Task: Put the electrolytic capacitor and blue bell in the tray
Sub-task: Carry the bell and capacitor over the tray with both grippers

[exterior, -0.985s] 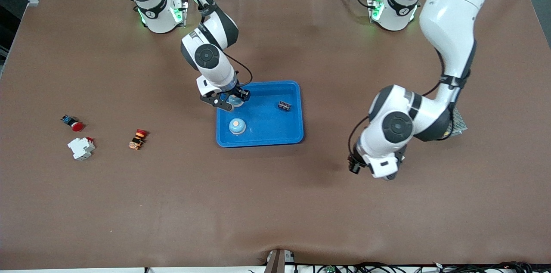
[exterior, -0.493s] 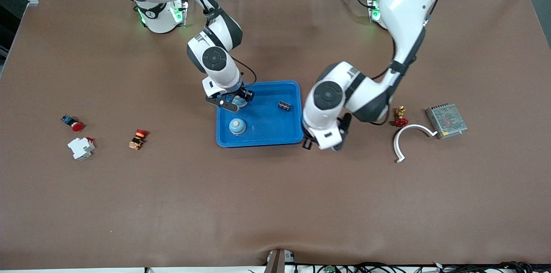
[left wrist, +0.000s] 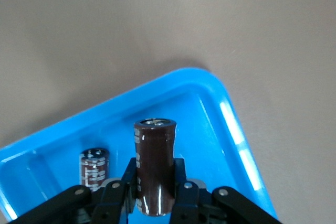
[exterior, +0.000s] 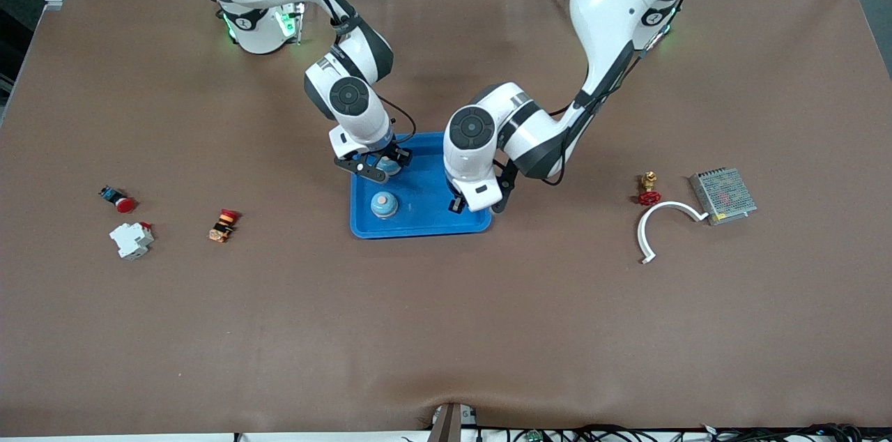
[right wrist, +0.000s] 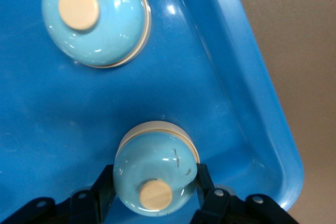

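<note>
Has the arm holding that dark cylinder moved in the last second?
Yes. The left gripper with the dark brown electrolytic capacitor swung from bare table to over the bright blue plastic tray.

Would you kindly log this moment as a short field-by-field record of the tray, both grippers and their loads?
tray: blue, mid-table
left gripper: over the tray, jaws shut on a dark capacitor
right gripper: over the tray, jaws shut on a blue bell
already in tray: second bell; second capacitor
off tray: white curved piece, metal box
</note>
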